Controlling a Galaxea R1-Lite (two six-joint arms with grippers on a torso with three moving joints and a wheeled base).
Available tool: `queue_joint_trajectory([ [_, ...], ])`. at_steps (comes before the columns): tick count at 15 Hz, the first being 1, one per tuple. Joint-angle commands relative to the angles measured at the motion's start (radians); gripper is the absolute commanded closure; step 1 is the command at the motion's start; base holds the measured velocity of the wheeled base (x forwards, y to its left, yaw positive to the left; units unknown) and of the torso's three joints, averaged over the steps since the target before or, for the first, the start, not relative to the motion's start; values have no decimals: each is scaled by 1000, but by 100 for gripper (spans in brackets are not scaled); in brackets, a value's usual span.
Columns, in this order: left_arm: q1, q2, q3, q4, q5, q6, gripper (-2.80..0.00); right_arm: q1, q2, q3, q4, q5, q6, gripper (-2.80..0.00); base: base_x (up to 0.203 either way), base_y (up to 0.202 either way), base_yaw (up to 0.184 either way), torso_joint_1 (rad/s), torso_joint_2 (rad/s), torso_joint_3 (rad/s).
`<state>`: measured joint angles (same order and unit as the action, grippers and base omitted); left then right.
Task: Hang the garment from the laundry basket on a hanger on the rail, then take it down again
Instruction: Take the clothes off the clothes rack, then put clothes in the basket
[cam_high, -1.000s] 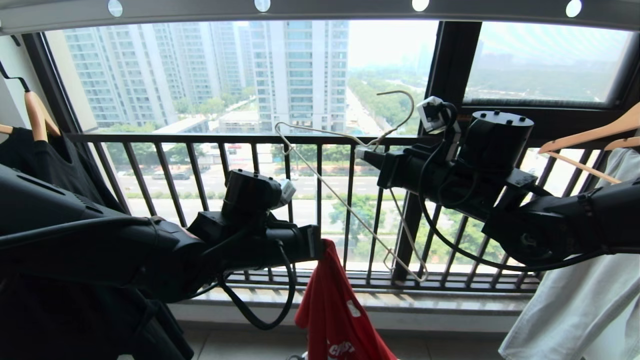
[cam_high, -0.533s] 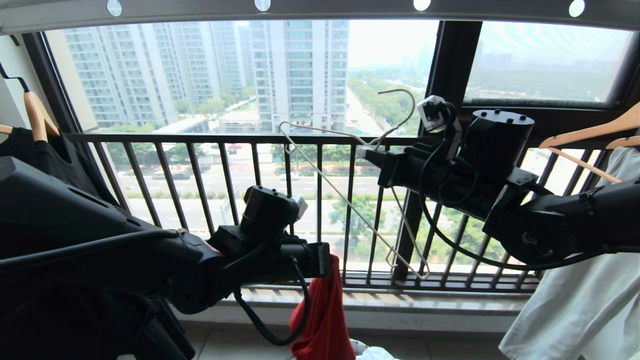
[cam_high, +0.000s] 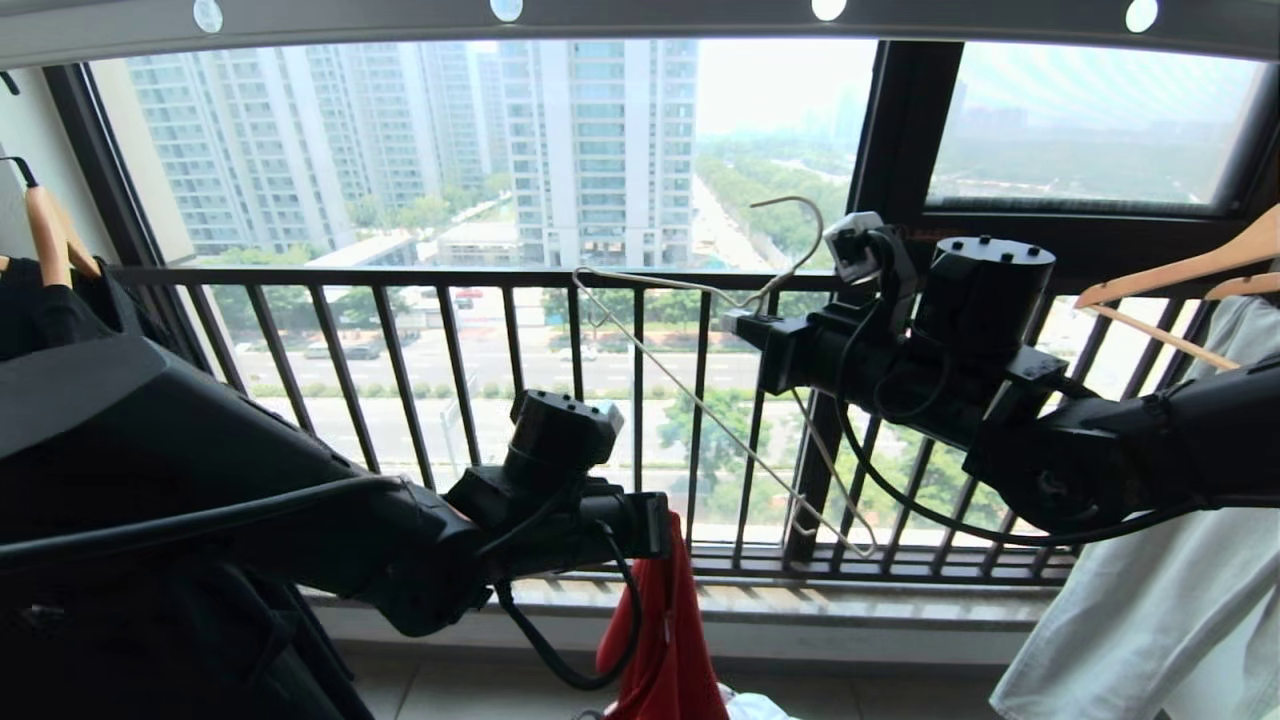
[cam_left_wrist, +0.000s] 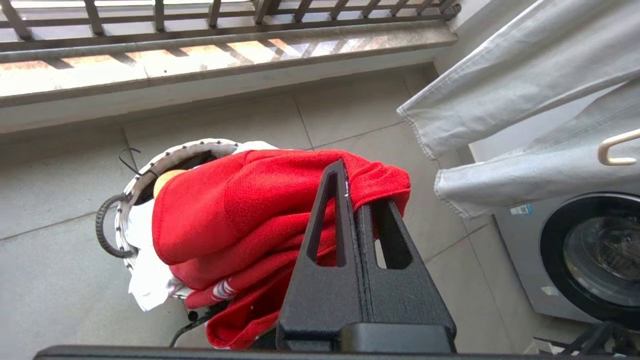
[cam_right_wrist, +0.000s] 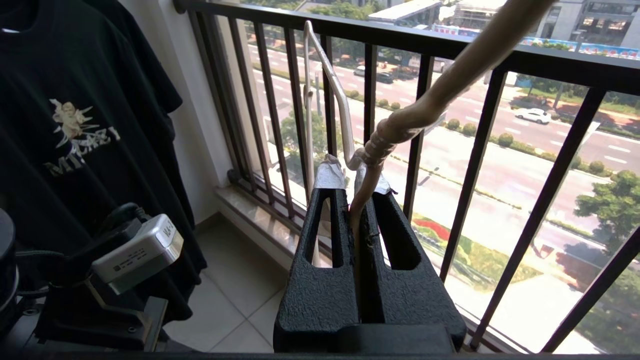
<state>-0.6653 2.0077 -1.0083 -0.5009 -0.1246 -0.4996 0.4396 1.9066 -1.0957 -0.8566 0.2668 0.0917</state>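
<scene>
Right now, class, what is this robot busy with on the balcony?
The left gripper is shut on a red T-shirt, which hangs from it above the white laundry basket on the floor. The right gripper is shut on the neck of a thin wire hanger, holding it up in front of the window railing. The shirt is not on the hanger yet, and the hanger is not on the overhead rail.

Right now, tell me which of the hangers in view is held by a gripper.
The thin wire hanger, clamped at its twisted neck by the right gripper. The wooden hangers at either side hang apart from both grippers.
</scene>
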Motion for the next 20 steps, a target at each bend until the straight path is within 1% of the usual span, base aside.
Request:
queue_joint_trajectory([
  [1, 5, 81, 3, -21, 41, 49, 0, -1, -8, 0, -6, 2, 0, 0, 0, 0, 0, 0, 0, 0],
  [3, 6, 136, -11, -31, 113, 72, 0, -4, -8, 0, -6, 0, -1, 0, 0, 0, 0, 0, 0, 0],
  [5, 4, 184, -19, -111, 159, 78, 0, -5, -8, 0, -6, 0, -1, 0, 0, 0, 0, 0, 0, 0],
  [6, 4, 201, -19, -144, 170, 79, 0, -5, -9, 0, -6, 0, -1, 0, 0, 0, 0, 0, 0, 0],
  [8, 6, 218, -19, -156, 178, 79, 0, -5, -8, 0, -6, 0, 0, 0, 0, 0, 0, 0, 0, 0],
  [11, 5, 264, -30, -241, 228, 79, 0, -5, -9, 0, -6, 0, -1, 0, 0, 0, 0, 0, 0, 0],
  [12, 4, 267, -30, -248, 232, 83, 0, -5, -9, 0, -6, 0, -1, 0, 0, 0, 0, 0, 0, 0],
  [13, 4, 269, -27, -250, 232, 102, 0, -5, -9, 0, -7, 0, -1, 0, 0, 0, 0, 0, 0, 0],
  [17, 4, 278, -27, -251, 241, 104, 0, -5, -9, 0, -7, 0, -1, 0, 0, 0, 0, 0, 0, 0],
  [18, 4, 278, -27, -252, 245, 105, -280, -5, -9, 0, -7, 0, -1, 0, 0, 0, 0, 0, 0, 0],
  [20, 4, 278, -29, -252, 246, 105, -280, -5, -8, 0, -7, 0, -1, 0, 0, 0, 0, 0, 0, 0],
])
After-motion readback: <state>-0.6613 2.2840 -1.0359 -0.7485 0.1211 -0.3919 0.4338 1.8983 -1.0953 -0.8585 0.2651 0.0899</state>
